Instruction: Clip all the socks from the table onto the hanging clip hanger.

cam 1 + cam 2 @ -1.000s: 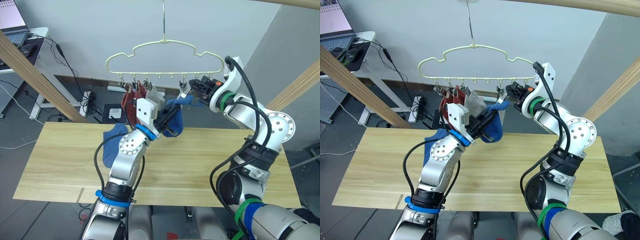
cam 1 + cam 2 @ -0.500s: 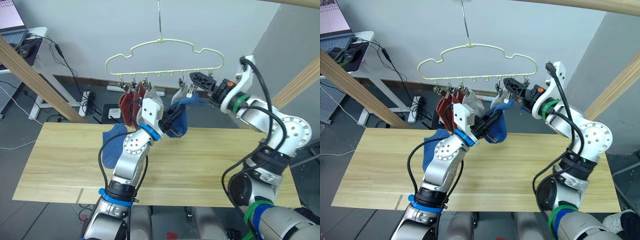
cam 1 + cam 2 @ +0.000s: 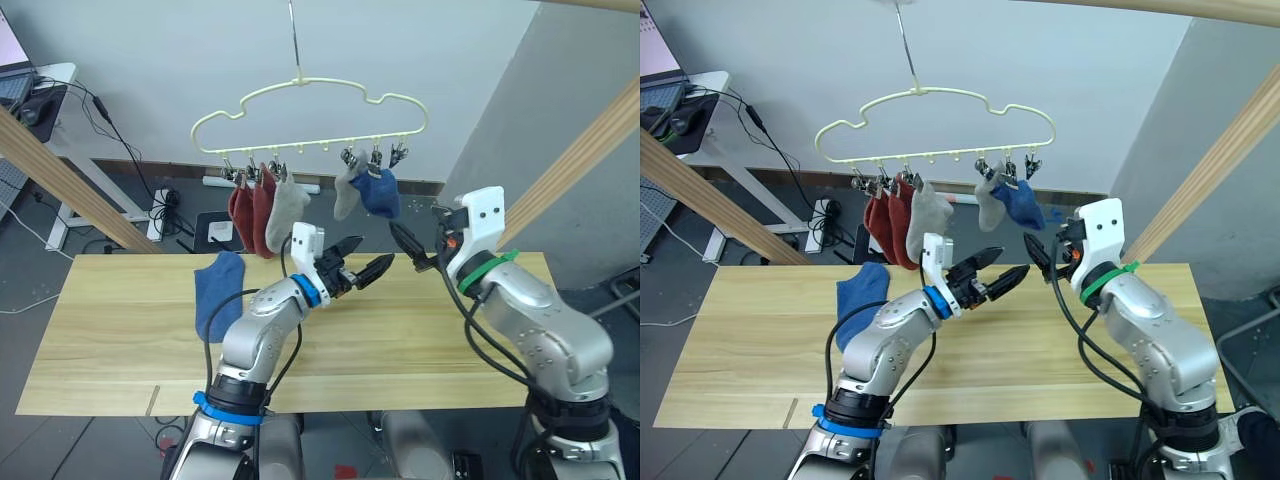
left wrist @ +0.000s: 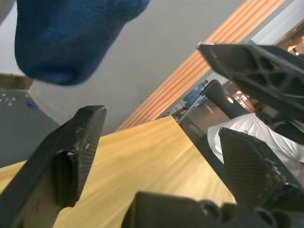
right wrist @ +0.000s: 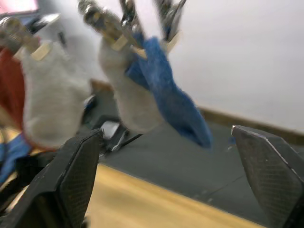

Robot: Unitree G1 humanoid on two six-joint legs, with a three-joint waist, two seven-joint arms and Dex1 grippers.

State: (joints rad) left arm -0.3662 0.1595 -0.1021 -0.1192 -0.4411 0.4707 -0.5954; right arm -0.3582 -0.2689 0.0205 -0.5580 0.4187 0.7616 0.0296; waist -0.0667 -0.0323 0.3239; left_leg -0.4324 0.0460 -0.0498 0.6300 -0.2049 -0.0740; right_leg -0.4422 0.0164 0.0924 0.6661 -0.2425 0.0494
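Note:
The cream clip hanger (image 3: 299,82) hangs above the table's (image 3: 120,340) far edge. From its clips hang two rust red socks (image 3: 248,208), a grey sock (image 3: 286,205), another grey sock (image 3: 346,192) and a blue sock (image 3: 380,192). A second blue sock (image 3: 218,292) lies flat on the table at the left. My left gripper (image 3: 362,260) is open and empty over the table's far middle, below the hanging blue sock (image 4: 71,33). My right gripper (image 3: 408,246) is open and empty too, close to the right of the left one, facing the clipped socks (image 5: 171,95).
Slanted wooden poles cross the left (image 3: 60,170) and right (image 3: 585,150) of the scene. Behind the table at the back left stands a white desk (image 3: 55,80) with cables, and a power strip (image 3: 160,205) lies on the floor.
The left gripper opened and let go of the blue sock, which now hangs clipped. The right gripper opened off the clip. Both arms dropped away from the hanger toward the table.

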